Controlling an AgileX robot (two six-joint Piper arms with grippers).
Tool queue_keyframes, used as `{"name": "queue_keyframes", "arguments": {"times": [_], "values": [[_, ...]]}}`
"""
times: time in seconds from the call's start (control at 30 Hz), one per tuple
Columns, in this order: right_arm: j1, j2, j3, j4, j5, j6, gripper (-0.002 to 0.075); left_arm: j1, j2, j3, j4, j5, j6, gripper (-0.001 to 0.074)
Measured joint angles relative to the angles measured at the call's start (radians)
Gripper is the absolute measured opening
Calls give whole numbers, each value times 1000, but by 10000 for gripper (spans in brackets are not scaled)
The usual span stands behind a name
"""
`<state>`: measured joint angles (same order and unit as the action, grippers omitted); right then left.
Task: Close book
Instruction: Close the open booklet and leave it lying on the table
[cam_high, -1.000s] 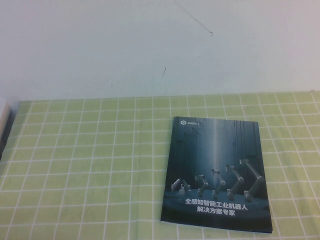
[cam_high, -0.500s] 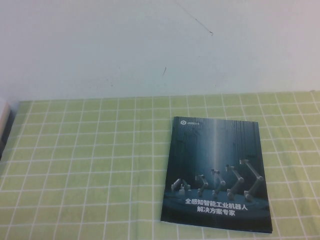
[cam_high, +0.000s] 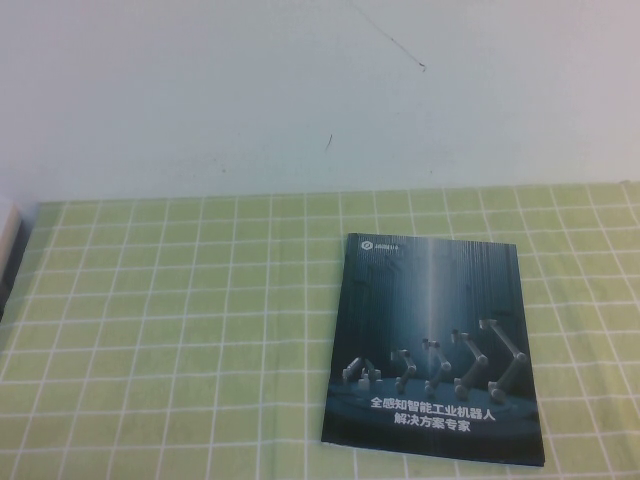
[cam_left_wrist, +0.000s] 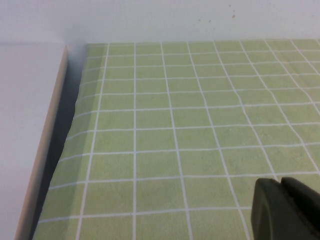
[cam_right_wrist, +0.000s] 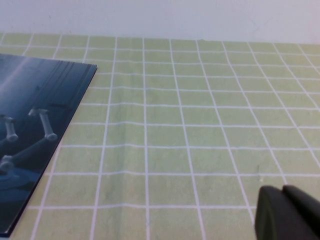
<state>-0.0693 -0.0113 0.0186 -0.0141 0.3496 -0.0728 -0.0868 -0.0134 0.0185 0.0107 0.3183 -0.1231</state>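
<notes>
Book (cam_high: 432, 350) lies closed and flat in the lower right part of the high view, front cover up, its near edge close to the bottom of the frame and its far edge about halfway up. The cover is dark blue, with a row of printed robot arms (cam_high: 440, 365) across its lower half and two lines of white characters (cam_high: 432, 412) beneath them. The book rests on a green cloth (cam_high: 180, 320) ruled with a white grid, which fills the lower half of the high view. A plain white wall (cam_high: 300, 100) takes up the upper half. At the far left edge of the high view a white panel (cam_high: 8, 235) borders the cloth. Neither arm appears in the high view. In the left wrist view the left gripper (cam_left_wrist: 281, 182) hangs over bare cloth, with the white panel (cam_left_wrist: 25, 125) alongside the cloth's edge. Its dark jaws are pressed together with only a thin seam between them, and they hold nothing. In the right wrist view the right gripper (cam_right_wrist: 282, 190) hangs over bare cloth well apart from the book (cam_right_wrist: 35, 135), on the side of the book's right edge. Its jaws likewise meet at a thin seam and grip nothing.
</notes>
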Motion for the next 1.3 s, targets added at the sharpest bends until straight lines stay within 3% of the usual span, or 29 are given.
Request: {"name": "queue_keyframes", "arguments": {"times": [0.27,1.3], "values": [[64,0,0,2,0,0,-3,-16,0,-1,0,4,0,-4],[66,0,0,2,0,0,-3,-18,0,-1,0,4,0,-4]]}}
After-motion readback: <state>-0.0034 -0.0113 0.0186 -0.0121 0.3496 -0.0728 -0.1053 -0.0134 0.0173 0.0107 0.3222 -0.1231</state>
